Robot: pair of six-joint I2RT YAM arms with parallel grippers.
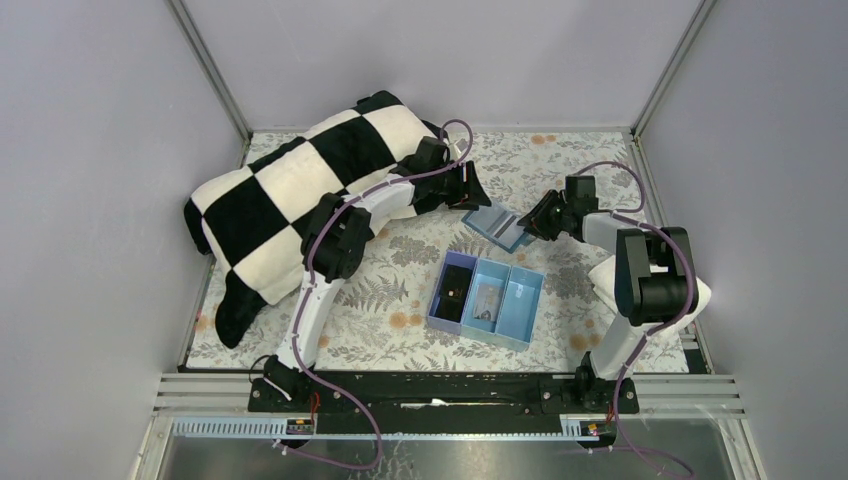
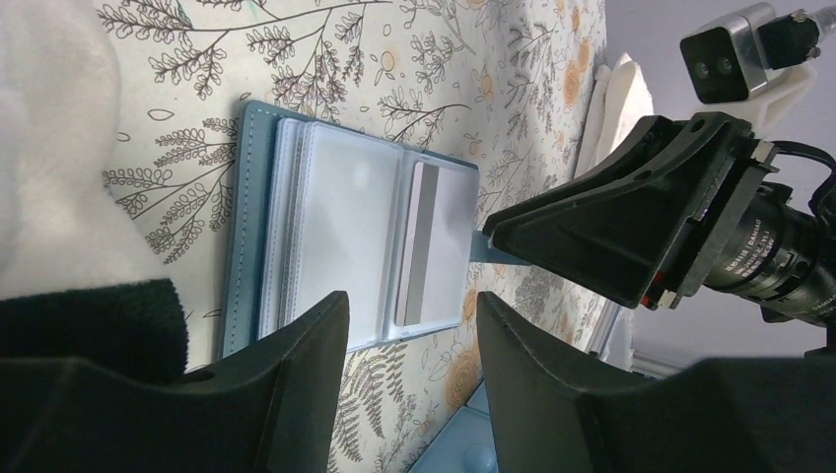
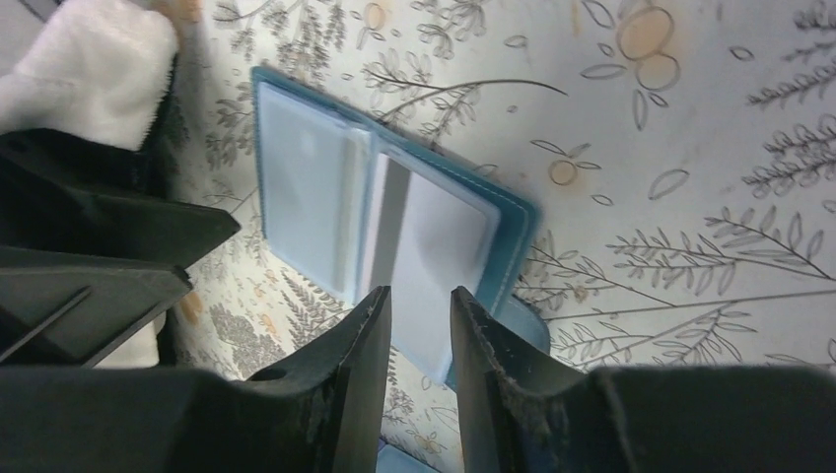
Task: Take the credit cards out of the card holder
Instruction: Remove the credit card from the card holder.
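The blue-teal card holder [image 1: 495,225] lies open on the floral cloth between my two grippers. In the left wrist view its blue cover [image 2: 246,227] holds clear sleeves, and a pale credit card [image 2: 439,236] with a grey stripe sits in the right panel. The left panel [image 2: 340,227] looks pale; I cannot tell if it holds cards. My left gripper [image 2: 412,315] is open and empty, just off the holder's left end. My right gripper [image 3: 419,305] is narrowly open, hovering over the striped card [image 3: 444,236] in the holder [image 3: 513,232]; its fingers grip nothing.
A light-blue three-compartment tray [image 1: 485,300] with small items stands just in front of the holder. A black-and-white checkered blanket [image 1: 300,190] fills the left and back left, close behind my left arm. Grey walls enclose the table.
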